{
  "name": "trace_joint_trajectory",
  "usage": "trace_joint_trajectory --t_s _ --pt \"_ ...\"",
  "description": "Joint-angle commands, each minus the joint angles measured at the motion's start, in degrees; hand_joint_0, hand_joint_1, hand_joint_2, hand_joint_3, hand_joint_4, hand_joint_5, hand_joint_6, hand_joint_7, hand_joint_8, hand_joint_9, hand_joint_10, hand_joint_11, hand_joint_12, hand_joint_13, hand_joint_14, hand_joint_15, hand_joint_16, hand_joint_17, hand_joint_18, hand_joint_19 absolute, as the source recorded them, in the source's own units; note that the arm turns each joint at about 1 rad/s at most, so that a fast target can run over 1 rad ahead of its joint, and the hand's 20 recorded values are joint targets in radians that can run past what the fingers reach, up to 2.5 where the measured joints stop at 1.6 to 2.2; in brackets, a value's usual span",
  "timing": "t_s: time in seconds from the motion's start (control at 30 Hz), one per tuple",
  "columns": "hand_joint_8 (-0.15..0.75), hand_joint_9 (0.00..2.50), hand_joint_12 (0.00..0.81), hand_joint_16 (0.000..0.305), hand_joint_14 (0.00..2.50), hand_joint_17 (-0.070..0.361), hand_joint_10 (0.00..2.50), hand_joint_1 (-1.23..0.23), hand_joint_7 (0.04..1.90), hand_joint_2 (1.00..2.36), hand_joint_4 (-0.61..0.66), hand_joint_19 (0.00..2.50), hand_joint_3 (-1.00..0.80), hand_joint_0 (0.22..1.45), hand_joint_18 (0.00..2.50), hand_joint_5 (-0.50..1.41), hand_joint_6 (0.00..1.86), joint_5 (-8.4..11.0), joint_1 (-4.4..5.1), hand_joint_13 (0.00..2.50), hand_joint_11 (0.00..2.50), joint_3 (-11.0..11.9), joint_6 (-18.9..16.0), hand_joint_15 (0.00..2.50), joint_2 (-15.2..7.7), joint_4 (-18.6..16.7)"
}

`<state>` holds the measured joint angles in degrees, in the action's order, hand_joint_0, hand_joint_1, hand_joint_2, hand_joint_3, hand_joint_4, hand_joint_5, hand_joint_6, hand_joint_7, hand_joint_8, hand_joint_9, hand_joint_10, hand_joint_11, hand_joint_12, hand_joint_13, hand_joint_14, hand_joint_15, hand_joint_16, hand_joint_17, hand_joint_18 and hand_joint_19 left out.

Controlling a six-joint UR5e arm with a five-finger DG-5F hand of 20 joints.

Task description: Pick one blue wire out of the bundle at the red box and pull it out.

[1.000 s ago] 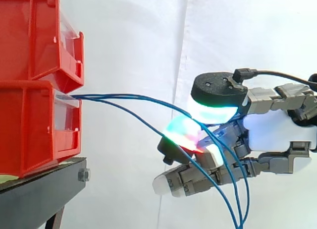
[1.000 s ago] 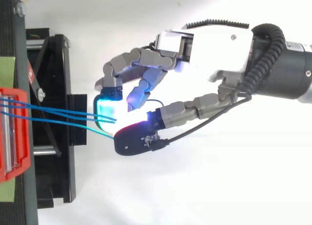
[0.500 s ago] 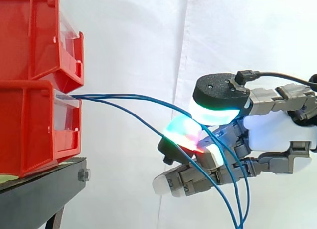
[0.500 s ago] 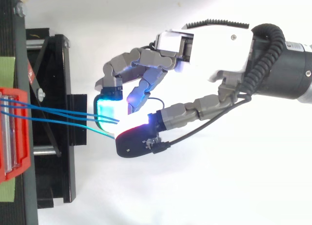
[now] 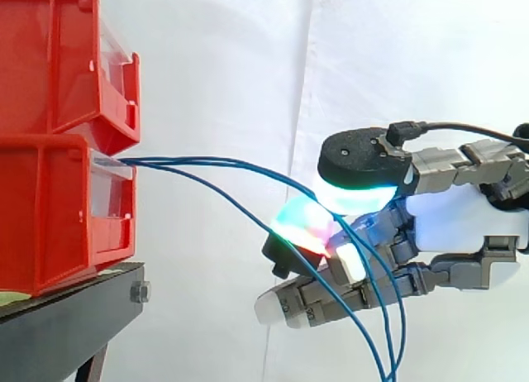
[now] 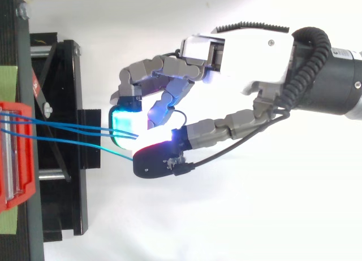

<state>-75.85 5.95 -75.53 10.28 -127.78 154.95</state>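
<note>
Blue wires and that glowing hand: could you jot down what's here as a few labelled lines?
Bins: two stacked red plastic bins
Support: black metal stand
Wires: thin blue wires, stretched out from the lower bin
Hand: robot hand, pinched on the wires, which hang down past it
Backdrop: white curtain

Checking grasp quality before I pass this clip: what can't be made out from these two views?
Side view: how many of the blue wires the fingers pinch; they cover the contact.
Top view: where the wires run on under the hand; it lies over them.
Side view: the wires' lower ends, cut off by the bottom edge.
Side view: where the wires are fixed inside the lower red bin; its wall hides that.
</note>
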Motion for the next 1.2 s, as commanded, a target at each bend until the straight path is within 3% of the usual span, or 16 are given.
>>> trace_joint_trajectory --t_s 0.0,0.17,0.3,0.37,0.47,0.7,0.83,0.97,1.17 --pt "0.318 0.95 0.445 0.077 0.00 0.173 0.02 -0.78 1.52 1.01 0.48 0.18 0.01 0.59 0.28 -0.06 0.56 0.00 -0.06 0.31 0.65 0.0 0.0 0.08 0.0 0.0" --pt "0.299 0.89 0.418 0.070 0.00 0.157 0.02 -0.84 1.41 1.01 0.46 0.17 -0.07 0.62 0.24 -0.10 0.62 0.00 -0.06 0.28 0.72 0.0 0.0 0.08 0.0 -0.1" --pt "0.297 0.94 0.430 0.073 0.00 0.164 0.02 -0.85 1.49 1.01 0.53 0.18 -0.05 0.61 0.26 -0.07 0.57 0.00 -0.15 0.30 0.63 0.0 0.0 0.07 0.0 -0.1" --pt "0.293 0.96 0.433 0.075 0.00 0.169 0.02 -0.78 1.56 1.01 0.55 0.18 -0.04 0.61 0.27 -0.05 0.50 0.00 -0.06 0.31 0.60 0.0 0.0 0.07 0.1 -0.1" --pt "0.278 0.97 0.420 0.073 0.00 0.165 0.02 -0.68 1.44 1.01 0.52 0.21 -0.06 0.62 0.25 -0.04 0.50 0.00 -0.15 0.31 0.55 0.0 0.0 0.07 0.0 -0.1" --pt "0.278 0.99 0.407 0.070 0.00 0.158 0.02 -0.62 1.46 1.01 0.47 0.22 -0.08 0.62 0.23 -0.04 0.50 0.00 -0.06 0.30 0.58 0.0 0.0 0.08 0.1 -0.1" --pt "0.278 0.94 0.397 0.066 0.00 0.149 0.02 -0.64 1.57 1.02 0.42 0.20 -0.09 0.62 0.21 -0.05 0.50 0.00 -0.15 0.28 0.67 -0.1 0.0 0.09 0.0 0.0" --pt "0.277 0.89 0.389 0.063 0.00 0.143 0.02 -0.78 1.47 1.02 0.41 0.20 -0.11 0.58 0.18 -0.09 0.59 0.00 -0.23 0.25 0.74 0.0 0.1 0.09 0.0 0.0" --pt "0.277 0.88 0.389 0.064 0.00 0.144 0.03 -0.86 1.32 1.02 0.41 0.18 -0.19 0.59 0.19 -0.12 0.68 0.00 -0.23 0.25 0.75 0.0 0.0 0.08 0.0 0.0"
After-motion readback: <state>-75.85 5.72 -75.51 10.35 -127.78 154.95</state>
